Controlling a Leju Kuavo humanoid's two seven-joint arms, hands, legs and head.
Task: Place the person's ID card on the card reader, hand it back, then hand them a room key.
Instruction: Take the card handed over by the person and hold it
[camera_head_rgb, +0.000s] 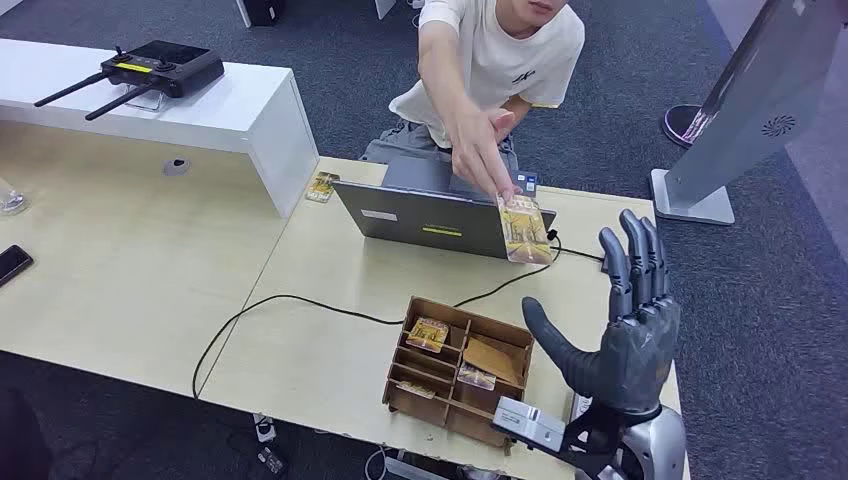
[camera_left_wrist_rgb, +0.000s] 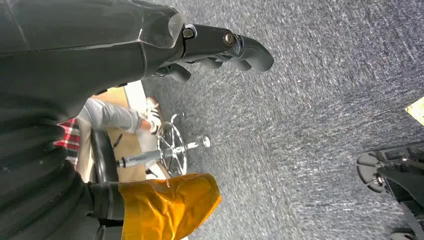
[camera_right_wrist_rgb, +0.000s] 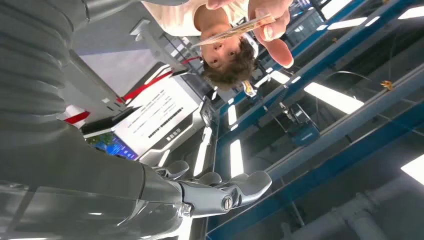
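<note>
A person across the desk holds out a yellow-printed card (camera_head_rgb: 524, 228), pinched in their hand (camera_head_rgb: 478, 140), above the front of the laptop. My right hand (camera_head_rgb: 625, 320) is raised at the desk's right end, empty, fingers straight and spread, a short gap from the card. In the right wrist view the card (camera_right_wrist_rgb: 235, 31) is seen edge-on in the person's fingers, away from my right hand (camera_right_wrist_rgb: 220, 189). My left hand (camera_left_wrist_rgb: 220, 47) hangs over the carpet, loosely extended and holding nothing. A wooden divided box (camera_head_rgb: 415, 305) holds similar cards (camera_head_rgb: 428, 333).
A grey laptop (camera_head_rgb: 430, 222) stands open at the desk's far edge, a black cable (camera_head_rgb: 300, 300) running from it across the desk. Another card (camera_head_rgb: 322, 186) lies by the white shelf (camera_head_rgb: 250, 115). A phone (camera_head_rgb: 12, 263) lies far left. A kiosk base (camera_head_rgb: 692, 200) stands right.
</note>
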